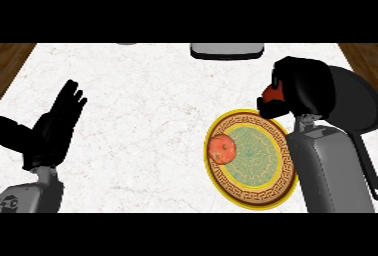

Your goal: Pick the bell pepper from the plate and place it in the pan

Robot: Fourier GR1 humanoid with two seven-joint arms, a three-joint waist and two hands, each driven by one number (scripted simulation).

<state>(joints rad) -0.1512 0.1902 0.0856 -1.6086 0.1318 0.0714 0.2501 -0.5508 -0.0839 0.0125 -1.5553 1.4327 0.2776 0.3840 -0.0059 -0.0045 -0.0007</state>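
A round plate with a yellow rim and a green patterned middle lies on the counter at the right. A round orange-red fruit sits on the plate's left side. Just past the plate's far rim, my right hand is curled round a red bell pepper, of which only a small red patch shows between the fingers. The hand hangs at the left edge of the dark pan, hiding much of it. The pan's handle runs toward me beside my right forearm. My left hand rests open at the left, fingers up.
A grey-white appliance stands at the counter's far edge, with a small grey thing to its left. Brown wood shows beyond the marble counter at the far left and far right corners.
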